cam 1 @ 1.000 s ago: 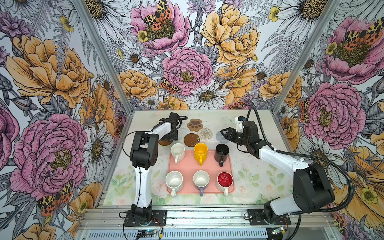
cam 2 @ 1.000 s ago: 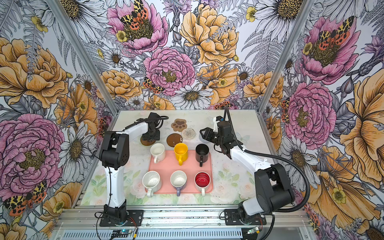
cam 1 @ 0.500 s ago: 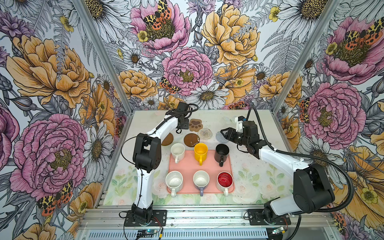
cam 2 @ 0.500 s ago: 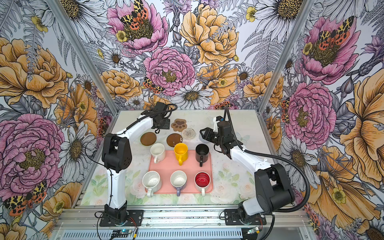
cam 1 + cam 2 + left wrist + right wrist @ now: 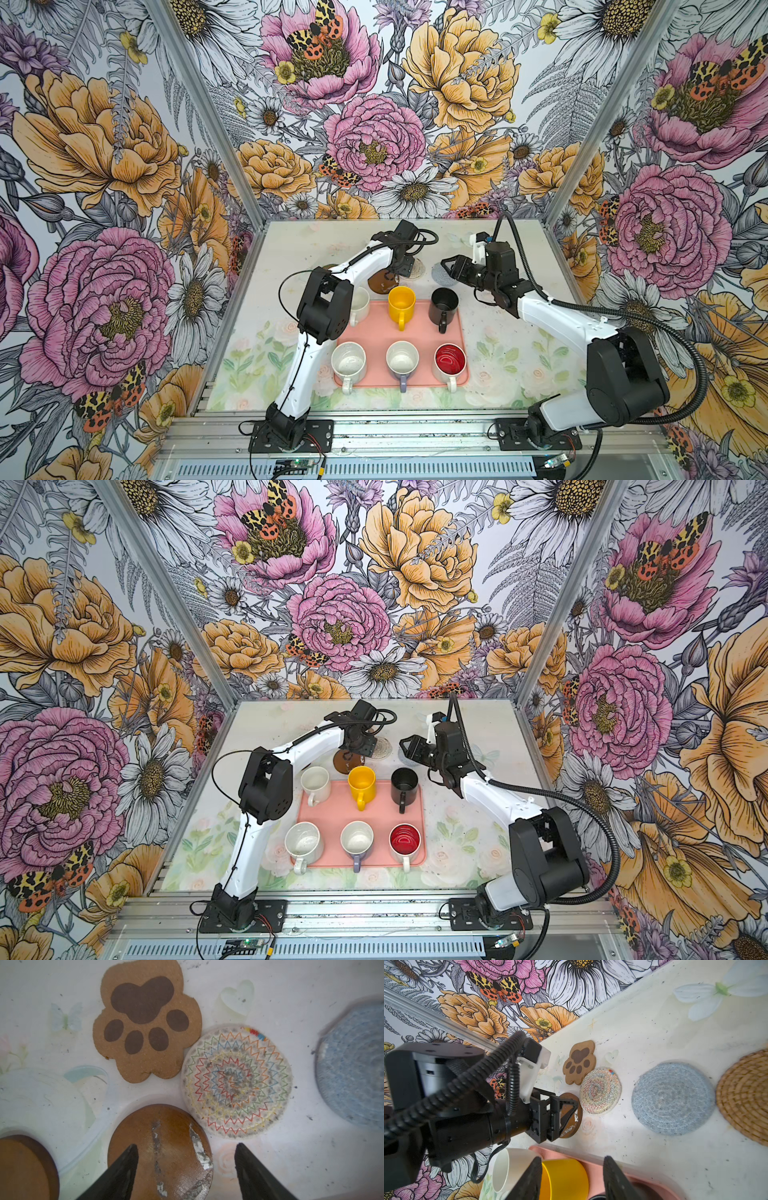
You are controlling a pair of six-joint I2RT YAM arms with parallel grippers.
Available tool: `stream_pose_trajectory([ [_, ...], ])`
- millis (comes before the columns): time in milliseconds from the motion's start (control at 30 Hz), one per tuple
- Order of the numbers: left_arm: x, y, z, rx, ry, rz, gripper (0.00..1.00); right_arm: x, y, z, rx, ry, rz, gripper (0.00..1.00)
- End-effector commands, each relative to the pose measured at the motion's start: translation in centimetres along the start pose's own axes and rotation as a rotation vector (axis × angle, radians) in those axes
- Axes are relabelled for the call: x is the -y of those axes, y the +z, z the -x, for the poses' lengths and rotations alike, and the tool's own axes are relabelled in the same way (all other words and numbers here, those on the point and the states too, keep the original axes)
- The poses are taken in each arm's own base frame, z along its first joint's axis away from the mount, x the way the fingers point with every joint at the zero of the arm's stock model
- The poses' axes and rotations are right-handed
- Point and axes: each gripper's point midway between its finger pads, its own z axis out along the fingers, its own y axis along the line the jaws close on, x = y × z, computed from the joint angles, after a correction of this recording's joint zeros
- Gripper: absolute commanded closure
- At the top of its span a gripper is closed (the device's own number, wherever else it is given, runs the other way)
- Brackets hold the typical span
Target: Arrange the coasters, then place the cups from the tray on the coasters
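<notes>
My left gripper [image 5: 186,1145] is open, low over a dark brown disc coaster [image 5: 164,1147]; one finger is over the disc, the other past its edge. A second dark brown disc [image 5: 22,1167] lies beside it. The paw coaster [image 5: 145,1022], patterned disc [image 5: 236,1082] and blue woven disc [image 5: 353,1064] lie beyond, the rattan disc [image 5: 745,1095] past those. My right gripper [image 5: 572,1158] is open and empty above the pink tray's [image 5: 419,332] far edge. On the tray stand white [image 5: 359,301], yellow [image 5: 401,301], black [image 5: 444,303], speckled [image 5: 348,361], lavender [image 5: 402,359] and red-lined [image 5: 449,359] cups.
Floral walls close the table on three sides, with metal corner posts at the back. The left arm's elbow [image 5: 324,307] hangs over the tray's left side next to the white cup. Both arm bases sit on the rail along the front edge.
My left gripper swung right from the left dark brown disc, which stays on the table, to the disc beside the patterned coaster, and opened wider. The right arm has not moved.
</notes>
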Motion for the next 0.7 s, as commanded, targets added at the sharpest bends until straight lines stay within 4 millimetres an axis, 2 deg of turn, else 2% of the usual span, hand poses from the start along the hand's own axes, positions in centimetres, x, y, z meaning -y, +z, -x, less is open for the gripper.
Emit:
stream_pose_trajectory([
  [0, -0.2, 0.0, 0.3, 0.003, 0.015, 0.029, 0.25, -0.6, 0.2, 0.4, 0.011, -0.007, 0.023, 0.50],
  [667, -1.6, 2.6, -2.7, -0.080, 0.030, 0.093, 0.26, -0.7, 0.9, 0.4, -0.002, 0.000, 0.033, 0.50],
])
